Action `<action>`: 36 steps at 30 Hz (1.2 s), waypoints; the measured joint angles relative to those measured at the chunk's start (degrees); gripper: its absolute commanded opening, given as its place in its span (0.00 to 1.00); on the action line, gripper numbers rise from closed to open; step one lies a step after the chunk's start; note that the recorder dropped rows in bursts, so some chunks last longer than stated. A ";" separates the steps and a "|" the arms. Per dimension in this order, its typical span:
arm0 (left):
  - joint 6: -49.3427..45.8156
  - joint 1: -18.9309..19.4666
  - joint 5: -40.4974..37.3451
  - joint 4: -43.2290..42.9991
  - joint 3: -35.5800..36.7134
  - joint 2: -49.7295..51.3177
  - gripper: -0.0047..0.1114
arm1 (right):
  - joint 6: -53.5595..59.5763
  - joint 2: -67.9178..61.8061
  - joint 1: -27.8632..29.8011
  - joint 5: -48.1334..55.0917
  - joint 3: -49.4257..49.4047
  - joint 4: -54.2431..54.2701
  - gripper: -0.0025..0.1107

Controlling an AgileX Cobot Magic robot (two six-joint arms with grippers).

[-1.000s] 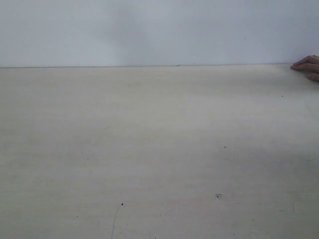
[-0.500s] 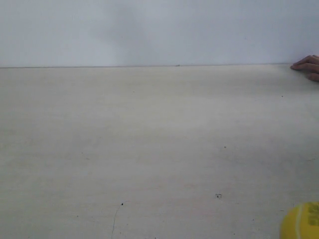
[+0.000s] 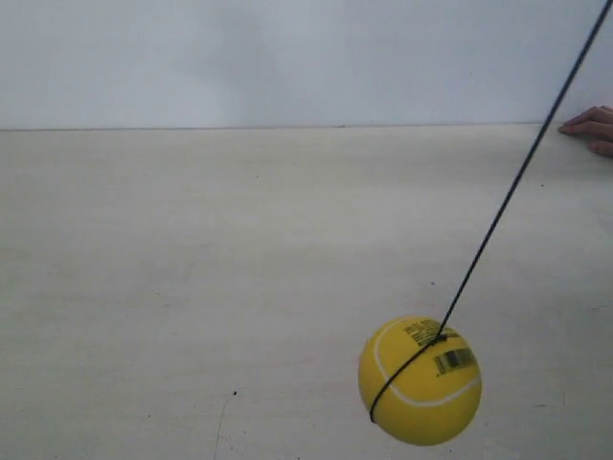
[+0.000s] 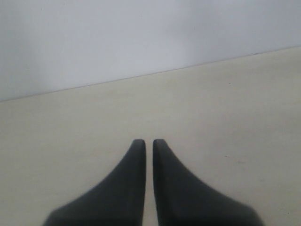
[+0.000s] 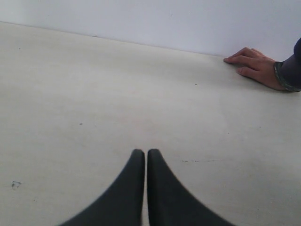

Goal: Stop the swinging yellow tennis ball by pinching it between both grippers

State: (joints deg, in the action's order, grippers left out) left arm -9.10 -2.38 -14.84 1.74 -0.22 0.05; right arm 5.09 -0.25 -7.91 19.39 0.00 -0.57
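Ball: the bright yellow tennis ball [image 3: 420, 393] is round, with a white curved seam, a black band and a barcode sticker. It hangs low at the exterior view's right, above the table and clear of both grippers.
String: a thin dark string [image 3: 517, 186] runs taut from the ball's top, slanting up to that view's upper right corner.
Exterior view alone: ball and string.
Wrist views alone: the grippers.
Left gripper: the smooth black left gripper [image 4: 149, 141], with tapered fingers, reaches over the table toward the wall. Its fingers are drawn together but for a thin slit and grip nothing.
Right gripper: the matching black right gripper [image 5: 146, 151] has fingers all but touching, with nothing between them.
Table: pale cream matt table [image 3: 192, 287], finely speckled.
Wall: plain grey-white wall [image 3: 239, 57] behind.
Hand: a person's bare hand [image 5: 254, 66], dark-sleeved, lies flat at the table's far edge. The exterior view shows only its fingertips.
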 measured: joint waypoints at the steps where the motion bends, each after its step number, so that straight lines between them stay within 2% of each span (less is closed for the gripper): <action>1: 0.00 0.00 0.00 0.00 0.00 0.00 0.08 | 0.00 0.00 0.00 0.00 0.00 0.00 0.02; 21: 0.00 0.00 0.00 0.00 0.00 0.00 0.08 | 0.00 0.00 0.00 0.00 0.00 0.00 0.02; 25: 0.00 0.00 0.00 -0.47 0.00 0.00 0.08 | 3.20 0.00 0.00 -3.88 0.00 -0.36 0.02; 28: -4.20 0.00 0.24 -6.33 0.00 0.00 0.08 | 1.75 0.00 0.00 -11.03 0.00 2.68 0.02; 36: -7.09 0.00 1.21 -12.80 0.00 0.00 0.08 | -2.51 0.00 0.00 -14.17 0.00 8.54 0.02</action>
State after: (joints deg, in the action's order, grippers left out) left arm -16.18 -2.38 -13.63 -11.07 -0.22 0.05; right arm 2.58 -0.25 -7.91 5.22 0.00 7.96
